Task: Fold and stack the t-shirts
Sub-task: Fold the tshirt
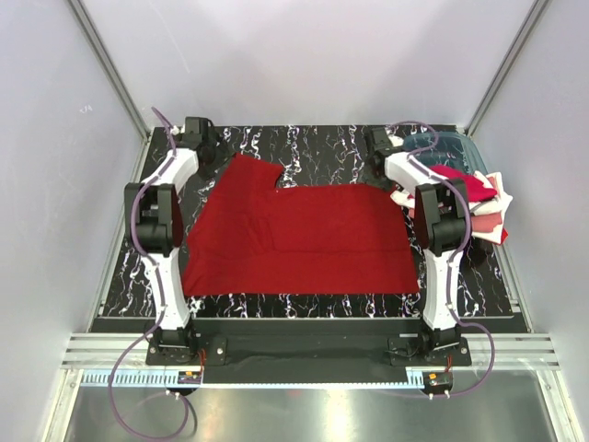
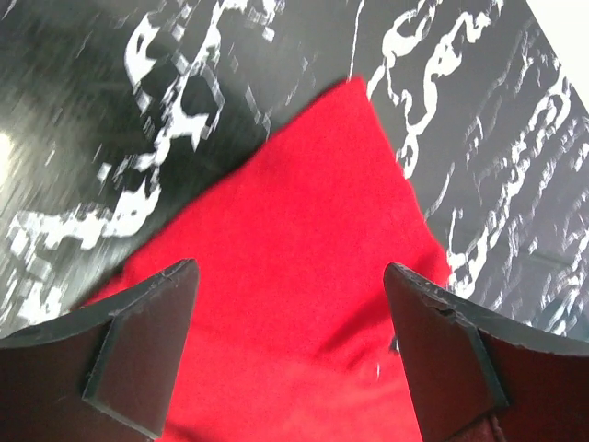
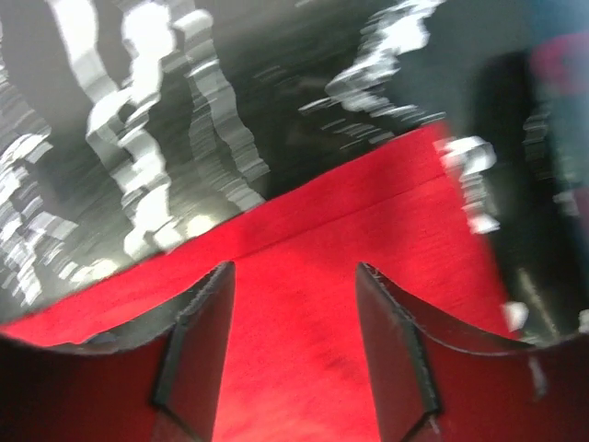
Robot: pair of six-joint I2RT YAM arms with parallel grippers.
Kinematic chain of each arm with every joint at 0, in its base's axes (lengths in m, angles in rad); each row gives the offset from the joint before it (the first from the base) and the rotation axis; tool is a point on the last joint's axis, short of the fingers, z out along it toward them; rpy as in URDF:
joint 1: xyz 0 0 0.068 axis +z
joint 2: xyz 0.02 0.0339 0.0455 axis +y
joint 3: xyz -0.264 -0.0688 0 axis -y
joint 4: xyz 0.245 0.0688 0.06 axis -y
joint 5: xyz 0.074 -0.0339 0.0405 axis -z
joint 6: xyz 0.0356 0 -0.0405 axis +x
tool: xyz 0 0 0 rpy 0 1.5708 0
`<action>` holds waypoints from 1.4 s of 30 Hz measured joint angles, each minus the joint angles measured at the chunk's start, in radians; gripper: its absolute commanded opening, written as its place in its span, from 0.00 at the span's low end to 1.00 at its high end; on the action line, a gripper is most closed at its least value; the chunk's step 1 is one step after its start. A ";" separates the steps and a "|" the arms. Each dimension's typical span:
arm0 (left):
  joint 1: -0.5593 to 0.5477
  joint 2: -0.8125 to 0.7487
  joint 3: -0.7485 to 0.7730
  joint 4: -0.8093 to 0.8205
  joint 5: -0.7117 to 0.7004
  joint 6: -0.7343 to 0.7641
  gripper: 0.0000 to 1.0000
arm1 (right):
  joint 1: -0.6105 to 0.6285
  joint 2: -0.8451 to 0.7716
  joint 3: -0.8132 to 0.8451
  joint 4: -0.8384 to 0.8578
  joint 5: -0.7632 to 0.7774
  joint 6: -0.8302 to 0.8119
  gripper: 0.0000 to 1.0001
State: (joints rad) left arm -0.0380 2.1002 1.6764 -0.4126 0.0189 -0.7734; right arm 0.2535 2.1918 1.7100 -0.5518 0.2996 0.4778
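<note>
The deep red t-shirt lies spread flat across the middle of the black marbled table, between my two arms, with one sleeve-like corner jutting toward the far left. I judge it light, limp and without any stiffness. It will sag from whatever point I lift, wrinkle if pulled unevenly, and drag a little on the tabletop rather than slide cleanly. The far edge looks like the place to take hold, one pinch near each far corner, so the cloth can be carried toward me in an even fold. The left gripper hangs over the far left corner, jaws spread wide, holding nothing, with cloth and bare table below. The right gripper hangs over the far right edge, jaws likewise parted and empty. I cannot tell from the wrist views whether any fingertip touches the cloth. At the far right, just beside the shirt's corner, a loose pile of red, pink and white shirts spills over the front of a teal plastic bin. My right arm works close to both, and a wide sweep there could snag the pile.
</note>
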 measured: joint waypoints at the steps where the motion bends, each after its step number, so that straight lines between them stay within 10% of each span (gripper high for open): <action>1: 0.000 0.034 0.035 -0.003 0.000 0.003 0.85 | -0.019 0.003 0.000 -0.002 -0.003 0.008 0.64; 16: -0.012 0.333 0.475 -0.200 -0.076 0.079 0.74 | -0.069 -0.050 -0.157 0.125 0.057 0.084 0.68; 25: -0.038 0.376 0.489 -0.269 -0.118 0.137 0.61 | -0.069 -0.050 -0.159 0.132 0.056 0.090 0.68; 33: -0.041 0.361 0.444 -0.260 -0.144 0.173 0.00 | -0.069 -0.069 -0.189 0.145 0.054 0.097 0.66; 42: 0.007 0.242 0.240 -0.188 -0.148 0.156 0.00 | -0.069 -0.079 -0.197 0.142 0.048 0.100 0.64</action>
State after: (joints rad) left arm -0.0307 2.3425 1.9163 -0.6003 -0.1291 -0.6174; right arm 0.1844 2.1124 1.5131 -0.4103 0.3473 0.5777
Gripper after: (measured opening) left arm 0.012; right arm 0.647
